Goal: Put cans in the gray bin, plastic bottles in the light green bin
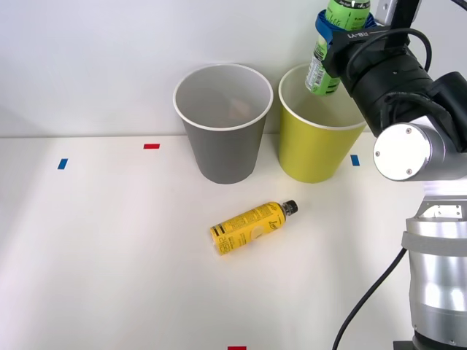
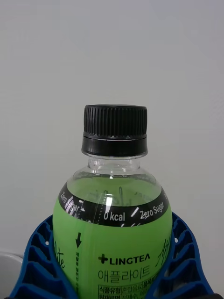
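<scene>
**Green-label bottle held above the lime bin**

The clear plastic bottle with the bright green label (image 2: 111,243) reads "+LINGTEA" with Korean print beneath, and a black band round its shoulder says "Zero Sugar" and "0 kcal"; its cap is black and ribbed. The right end effector (image 1: 343,33) has its blue ribbed fingers (image 2: 35,266) closed against both sides of this bottle, gripping it around the body. In the front view the bottle hangs over the far rim of the round yellow-green bin with the white rim (image 1: 317,149), clear of it.

Two bottles are visible: the held one, and a small yellow-label bottle with black print and a dark cap (image 1: 252,226) lying on its side on the white worktop (image 1: 109,255), in front of the bins, cap pointing to the right. Its print is too small to read.

Two bins stand side by side, just apart: the round gray bin with the white rim (image 1: 222,149) on the left, the yellow-green one on the right.

The right arm reaches in from the right, raised high, its black wrist just above the yellow-green bin's right edge.
</scene>
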`<action>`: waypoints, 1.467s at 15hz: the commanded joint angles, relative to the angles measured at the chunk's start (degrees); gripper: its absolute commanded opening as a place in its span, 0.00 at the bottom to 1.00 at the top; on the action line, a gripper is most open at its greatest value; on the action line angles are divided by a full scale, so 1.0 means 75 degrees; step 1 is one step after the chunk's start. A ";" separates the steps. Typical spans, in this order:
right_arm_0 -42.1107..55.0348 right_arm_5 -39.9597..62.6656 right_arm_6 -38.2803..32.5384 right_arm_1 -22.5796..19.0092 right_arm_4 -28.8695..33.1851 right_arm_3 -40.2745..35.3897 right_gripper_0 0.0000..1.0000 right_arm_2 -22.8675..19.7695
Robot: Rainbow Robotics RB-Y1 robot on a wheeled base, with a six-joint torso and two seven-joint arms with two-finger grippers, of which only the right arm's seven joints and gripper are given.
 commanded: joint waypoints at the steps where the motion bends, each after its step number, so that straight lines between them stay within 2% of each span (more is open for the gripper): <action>1: -0.0195 -0.0782 0.0094 -0.0062 0.0044 0.0720 0.00 0.0042; 2: -0.0195 -0.0794 0.0094 -0.0074 0.0044 0.0755 0.06 0.0054; 3: -0.0195 -0.0794 0.0106 -0.0156 0.0044 0.0755 0.38 0.0089; 4: -0.0195 -0.0794 0.0094 -0.0203 0.0044 0.0755 0.87 0.0112; 5: -0.0195 -0.0794 0.0106 -0.0261 0.0044 0.0755 1.00 0.0147; 10: -0.0031 -0.0805 0.0200 -0.0331 -0.0190 0.0626 1.00 0.0265; 13: 0.0625 -0.0794 0.0282 -0.0343 -0.0460 -0.0019 1.00 0.0440; 17: 0.2488 -0.0829 0.0329 -0.0238 -0.1128 -0.1823 1.00 0.0780; 22: 0.4984 -0.1122 0.0376 -0.0320 -0.1186 -0.3663 1.00 0.1319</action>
